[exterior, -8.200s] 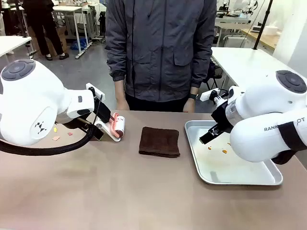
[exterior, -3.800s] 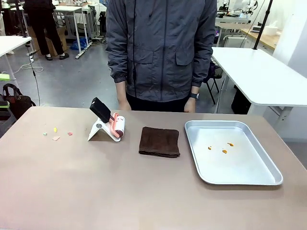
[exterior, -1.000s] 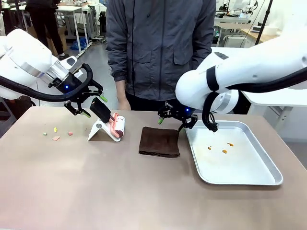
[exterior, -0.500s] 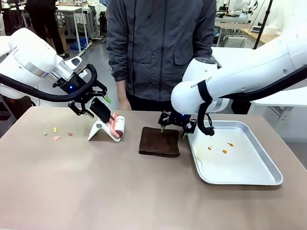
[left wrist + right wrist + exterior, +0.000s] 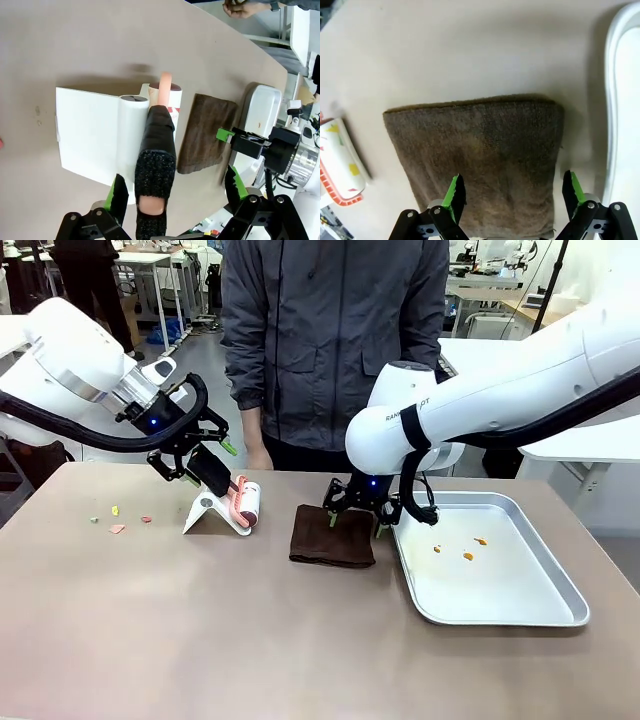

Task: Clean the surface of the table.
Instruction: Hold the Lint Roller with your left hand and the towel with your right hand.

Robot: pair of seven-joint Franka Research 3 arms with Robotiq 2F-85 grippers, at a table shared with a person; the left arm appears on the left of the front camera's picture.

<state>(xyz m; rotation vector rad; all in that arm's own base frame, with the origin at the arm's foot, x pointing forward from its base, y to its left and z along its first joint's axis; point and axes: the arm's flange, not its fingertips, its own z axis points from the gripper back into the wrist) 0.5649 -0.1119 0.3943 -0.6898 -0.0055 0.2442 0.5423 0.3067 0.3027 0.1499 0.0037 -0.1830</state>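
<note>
The left fingers [image 5: 203, 463] stand released either side of the lint roller's black handle [image 5: 156, 150]. The right fingers [image 5: 356, 524], equally released, hover over the brown cloth [image 5: 330, 540] (both things rest on the taupe table [image 5: 200, 640]).

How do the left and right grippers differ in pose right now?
The left gripper straddles the lint roller's black handle; the right gripper is over the folded brown cloth. The left gripper is tilted; the right gripper points straight down. Both are open, gripping nothing.
</note>
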